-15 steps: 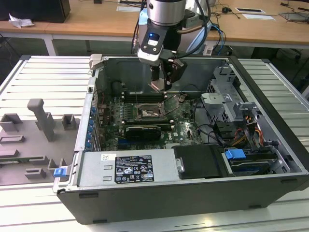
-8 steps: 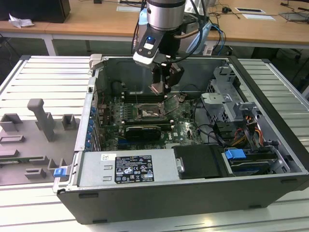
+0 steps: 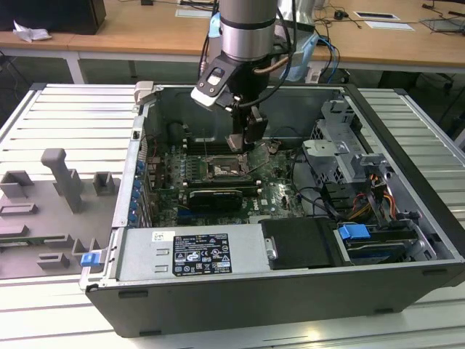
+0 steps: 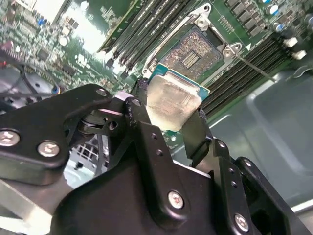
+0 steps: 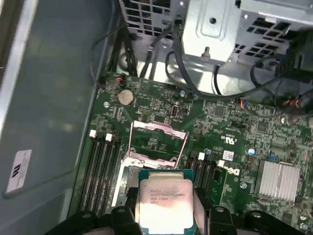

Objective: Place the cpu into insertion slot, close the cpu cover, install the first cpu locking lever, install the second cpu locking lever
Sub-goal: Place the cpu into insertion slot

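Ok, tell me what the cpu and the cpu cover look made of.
Top of the cpu looks like matte metal, pale silver-beige with a dull sheen; its green edge suggests circuit board. Likely thin sheet metal for the cpu cover: bright silver, glinting.

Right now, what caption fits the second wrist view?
Claw grips the cpu, poised over the exposed insertion slot.

We see a pale, ribbed metal bench (image 3: 73,116) under bright, even light, with grey moulded blocks (image 3: 62,182) standing on it at the exterior view's left. Behind it we see long wooden desks (image 3: 138,33) with white legs, strewn with papers (image 3: 383,16).
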Robot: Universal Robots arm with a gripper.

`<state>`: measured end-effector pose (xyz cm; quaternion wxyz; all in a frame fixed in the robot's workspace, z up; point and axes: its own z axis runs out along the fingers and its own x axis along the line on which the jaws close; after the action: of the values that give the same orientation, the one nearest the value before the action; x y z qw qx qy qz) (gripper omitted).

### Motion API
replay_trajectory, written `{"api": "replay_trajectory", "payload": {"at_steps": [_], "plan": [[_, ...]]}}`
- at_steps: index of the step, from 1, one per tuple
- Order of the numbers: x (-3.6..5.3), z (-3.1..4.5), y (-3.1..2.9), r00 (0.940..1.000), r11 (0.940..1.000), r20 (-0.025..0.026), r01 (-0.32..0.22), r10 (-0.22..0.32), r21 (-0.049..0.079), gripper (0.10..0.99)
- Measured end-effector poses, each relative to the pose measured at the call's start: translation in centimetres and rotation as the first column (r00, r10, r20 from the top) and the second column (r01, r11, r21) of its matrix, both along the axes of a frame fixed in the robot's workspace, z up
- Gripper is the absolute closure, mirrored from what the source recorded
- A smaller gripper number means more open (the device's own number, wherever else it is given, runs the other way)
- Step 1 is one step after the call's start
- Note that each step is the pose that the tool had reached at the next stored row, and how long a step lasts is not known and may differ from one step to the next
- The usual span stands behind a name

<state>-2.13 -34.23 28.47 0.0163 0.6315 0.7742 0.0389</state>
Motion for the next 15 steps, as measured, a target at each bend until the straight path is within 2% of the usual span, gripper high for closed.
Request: {"api": "replay_trajectory", "payload": {"at_steps": [3,8,11,13,15], "plan": [[-0.97,-1.08,0.13,1.0000,1.0000,-0.0001,0.005,-0.005,-0.001,0.561],[-1.09,-2.05,0.30,0.9986,0.9986,-0.0002,0.053,-0.053,-0.003,0.561],[-1.10,-2.77,0.31,0.9940,0.9940,-0.0002,0.109,-0.109,-0.003,0.561],[-1.15,-3.43,0.37,0.9884,0.9884,-0.0002,0.152,-0.152,-0.003,0.561],[-1.74,-3.74,0.54,0.9880,0.9880,-0.0001,0.154,-0.154,-0.003,0.561]]}}
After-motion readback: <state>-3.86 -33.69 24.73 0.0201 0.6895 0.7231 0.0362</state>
